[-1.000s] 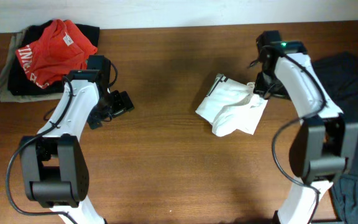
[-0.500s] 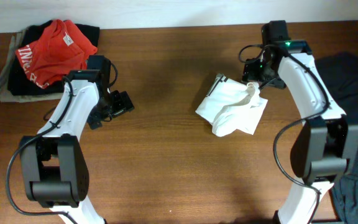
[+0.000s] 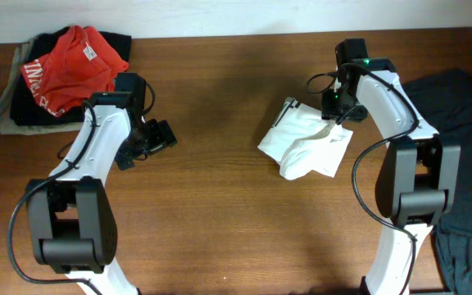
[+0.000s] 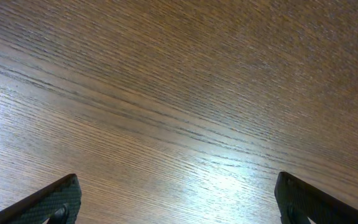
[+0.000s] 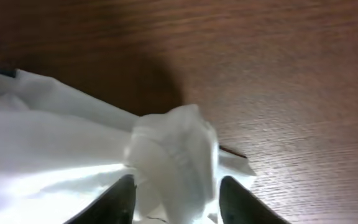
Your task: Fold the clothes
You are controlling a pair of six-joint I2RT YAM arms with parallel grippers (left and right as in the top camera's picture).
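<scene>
A crumpled white garment (image 3: 306,143) lies on the wooden table (image 3: 220,188) right of centre. My right gripper (image 3: 333,111) is at its upper right corner; in the right wrist view its fingers (image 5: 174,199) are still closing around a raised bunch of the white cloth (image 5: 173,149). My left gripper (image 3: 150,139) hangs over bare wood at the left, far from the garment. In the left wrist view its fingers (image 4: 179,205) are wide apart with nothing between them.
A pile with a red shirt (image 3: 72,57) on top of dark clothes (image 3: 15,90) sits at the back left corner. A dark garment (image 3: 465,106) lies at the right edge and hangs toward the front right.
My right gripper has shifted a little left along the garment's upper right corner, where the cloth was already bunched and has not moved. The left arm has not moved.
</scene>
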